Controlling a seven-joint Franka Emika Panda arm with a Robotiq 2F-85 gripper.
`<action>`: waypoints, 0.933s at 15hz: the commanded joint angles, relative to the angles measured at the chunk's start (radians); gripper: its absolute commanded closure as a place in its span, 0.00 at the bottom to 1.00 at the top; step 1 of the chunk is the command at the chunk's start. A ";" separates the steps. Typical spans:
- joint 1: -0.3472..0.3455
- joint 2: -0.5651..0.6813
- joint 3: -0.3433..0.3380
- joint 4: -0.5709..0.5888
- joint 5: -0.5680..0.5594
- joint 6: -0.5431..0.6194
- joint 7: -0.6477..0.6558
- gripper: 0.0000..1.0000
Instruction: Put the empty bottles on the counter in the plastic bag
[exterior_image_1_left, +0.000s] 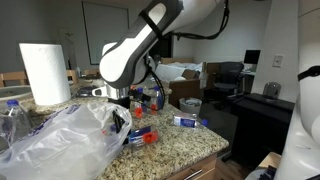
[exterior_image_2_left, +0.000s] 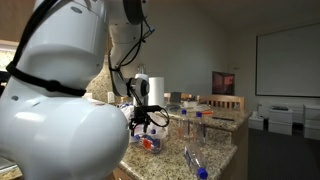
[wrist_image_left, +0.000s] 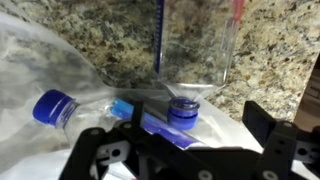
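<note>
Wrist view, bottom of frame: gripper (wrist_image_left: 185, 145), black fingers (wrist_image_left: 268, 128) set wide apart, nothing clamped between them.

Just beyond, in the gap at centre frame: blue-capped bottle (wrist_image_left: 183, 110), cap toward the camera, blue label below it. To its left, second bottle (wrist_image_left: 55, 105), also blue-capped, lying inside the plastic bag (wrist_image_left: 35, 55). The bag's crinkled film fills the left side of the frame.

Farther up, centre-right: the first bottle's body, clear, lying on the counter (wrist_image_left: 100, 30), which is speckled granite.

In an exterior view: plastic bag (exterior_image_1_left: 60, 140) heaped at lower left on the counter's near edge. The gripper hangs at centre frame over the bag's right side.

Just beside the bag, right: red-ended bottle (exterior_image_1_left: 143, 137) lying on the granite. Farther right and well apart from it: labelled bottle (exterior_image_1_left: 188, 121) on its side. Behind the bag, upper left: paper towel roll (exterior_image_1_left: 45, 72), upright.

In an exterior view: white robot base (exterior_image_2_left: 60, 110) fills the left foreground. Gripper (exterior_image_2_left: 148, 120) at centre, above the red-ended bottle (exterior_image_2_left: 150, 143). Lower centre: another lying bottle (exterior_image_2_left: 195, 162). Beyond it, standing bottles (exterior_image_2_left: 187, 125).
</note>
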 joint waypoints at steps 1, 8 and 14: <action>0.017 0.043 -0.002 0.038 -0.026 0.006 0.036 0.00; 0.024 0.129 -0.017 0.154 -0.040 -0.011 0.132 0.00; 0.023 0.162 -0.028 0.190 -0.074 -0.023 0.206 0.05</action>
